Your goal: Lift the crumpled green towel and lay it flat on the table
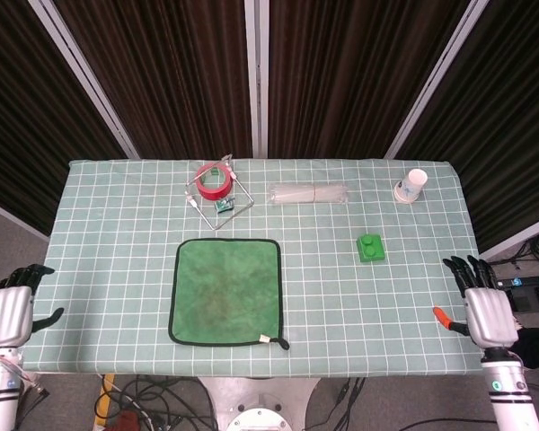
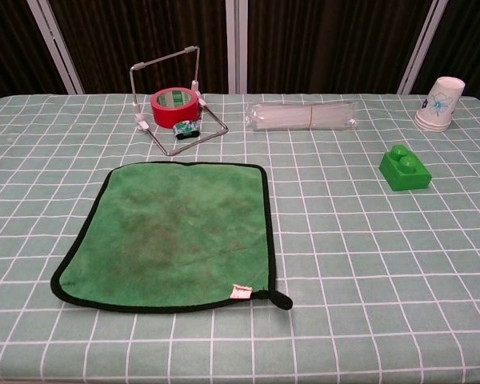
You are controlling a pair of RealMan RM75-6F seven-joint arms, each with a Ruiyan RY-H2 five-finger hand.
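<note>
Towel lies spread flat near the table's front edge, left of middle, its small white tag at the front right corner. Left hand hangs off the left edge and right hand off the right, both holding nothing, fingers apart. Judging by this, the laying-out looks done; the sound course is keeping both hands clear so no corner gets dragged or rucked. Tape carries a pale label and cup a blue print, neither readable.
</note>
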